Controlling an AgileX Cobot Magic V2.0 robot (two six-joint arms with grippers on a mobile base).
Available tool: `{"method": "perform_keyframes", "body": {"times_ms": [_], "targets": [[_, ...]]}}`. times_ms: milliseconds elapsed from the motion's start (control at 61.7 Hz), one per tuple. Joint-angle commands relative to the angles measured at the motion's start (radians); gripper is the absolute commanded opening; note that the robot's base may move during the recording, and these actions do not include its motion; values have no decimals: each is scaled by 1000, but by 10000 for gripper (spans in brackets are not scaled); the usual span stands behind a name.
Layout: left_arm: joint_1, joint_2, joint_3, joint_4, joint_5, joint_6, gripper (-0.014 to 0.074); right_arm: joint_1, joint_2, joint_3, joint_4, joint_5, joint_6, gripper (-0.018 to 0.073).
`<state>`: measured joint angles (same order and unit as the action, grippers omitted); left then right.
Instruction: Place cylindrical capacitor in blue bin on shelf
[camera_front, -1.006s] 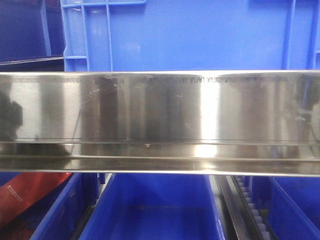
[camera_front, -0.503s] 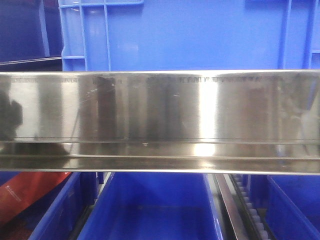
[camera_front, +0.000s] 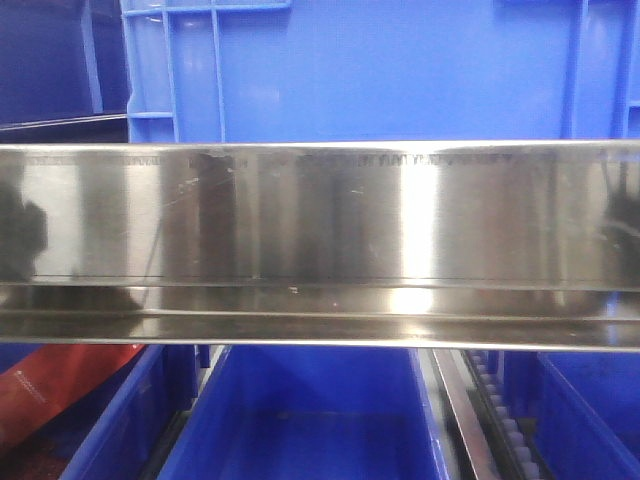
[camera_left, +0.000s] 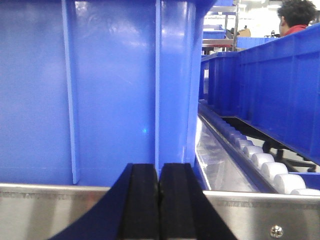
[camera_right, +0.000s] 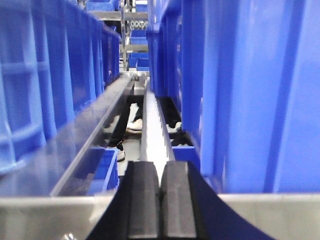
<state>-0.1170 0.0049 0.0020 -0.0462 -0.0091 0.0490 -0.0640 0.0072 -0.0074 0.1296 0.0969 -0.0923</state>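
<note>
The shelf's brushed-steel beam (camera_front: 320, 245) fills the middle of the front view, with a large blue bin (camera_front: 380, 70) on it and more blue bins (camera_front: 310, 410) below. My left gripper (camera_left: 158, 172) is shut and empty, pointing at the blue bin's wall (camera_left: 100, 90) just over the beam (camera_left: 45, 212). My right gripper (camera_right: 160, 175) is shut and empty, pointing down the gap between two rows of blue bins (camera_right: 245, 90). The cylindrical capacitor is not in view.
White roller tracks (camera_left: 260, 160) run to the right of the left gripper. A steel rail (camera_right: 152, 130) runs ahead of the right gripper. A person in red (camera_left: 295, 17) stands at the back. A red object (camera_front: 50, 385) lies lower left.
The front view shifted slightly left and then back; the beam and bins stand almost as before. No gripper shows in that view.
</note>
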Motion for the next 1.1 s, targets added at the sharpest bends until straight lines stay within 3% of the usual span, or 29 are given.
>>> {"method": "perform_keyframes", "body": {"times_ms": [0, 1087], "targets": [[2, -5, -2, -4, -18, -8, -111, 2, -7, 7, -1, -29, 0, -133], [2, -5, -2, -4, -18, -8, -111, 2, -7, 7, -7, -25, -2, -133]]}}
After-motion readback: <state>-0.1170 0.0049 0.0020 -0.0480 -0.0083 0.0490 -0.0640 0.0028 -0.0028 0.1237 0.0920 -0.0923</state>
